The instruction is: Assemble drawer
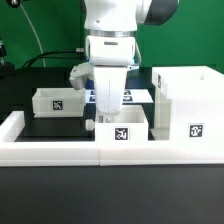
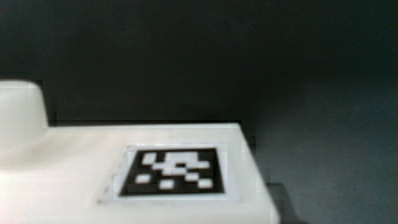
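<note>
The tall white drawer casing (image 1: 185, 95) stands at the exterior view's right, with a tag on its front. One small open-top tray (image 1: 122, 124) sits in the middle against the border wall, tag facing front. The second tray (image 1: 57, 101) sits at the left. My gripper (image 1: 108, 104) hangs straight down at the middle tray's left end, and its fingertips are hidden by the tray's wall. The wrist view shows a white surface with a tag (image 2: 175, 171) very close and blurred, and I cannot tell which part it is. No fingers show there.
The long low white border wall (image 1: 60, 150) runs along the front and up the left side. The marker board (image 1: 138, 97) lies on the black table behind the gripper. A rounded white shape (image 2: 18, 115) sits at the wrist view's edge.
</note>
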### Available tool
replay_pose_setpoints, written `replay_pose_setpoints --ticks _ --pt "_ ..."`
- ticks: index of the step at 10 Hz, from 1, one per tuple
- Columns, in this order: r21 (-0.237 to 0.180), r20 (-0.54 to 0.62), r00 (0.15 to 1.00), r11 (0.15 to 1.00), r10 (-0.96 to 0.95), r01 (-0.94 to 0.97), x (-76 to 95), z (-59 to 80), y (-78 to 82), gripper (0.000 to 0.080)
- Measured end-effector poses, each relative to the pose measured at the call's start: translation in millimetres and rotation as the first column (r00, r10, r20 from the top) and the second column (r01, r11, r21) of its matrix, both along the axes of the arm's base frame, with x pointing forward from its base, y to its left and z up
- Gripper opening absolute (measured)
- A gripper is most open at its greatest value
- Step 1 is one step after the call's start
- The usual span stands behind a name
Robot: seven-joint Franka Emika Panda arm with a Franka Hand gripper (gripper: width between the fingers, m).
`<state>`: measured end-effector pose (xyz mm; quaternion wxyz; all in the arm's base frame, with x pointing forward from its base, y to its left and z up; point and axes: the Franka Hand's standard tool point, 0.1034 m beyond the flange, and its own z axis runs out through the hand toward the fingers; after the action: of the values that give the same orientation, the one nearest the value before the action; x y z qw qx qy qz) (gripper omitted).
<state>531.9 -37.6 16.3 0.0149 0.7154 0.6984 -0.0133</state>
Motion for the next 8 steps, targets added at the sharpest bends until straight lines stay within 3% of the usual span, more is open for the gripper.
replay_pose_setpoints --ticks 4,8 --pt "0.008 -0.020 0.999 0.999 0.031 -0.031 3.3 0.7 20.9 0.0042" --pt "0.010 -0.036 0.999 0.999 0.032 -0.032 5.0 -2.4 22.1 0.0042"
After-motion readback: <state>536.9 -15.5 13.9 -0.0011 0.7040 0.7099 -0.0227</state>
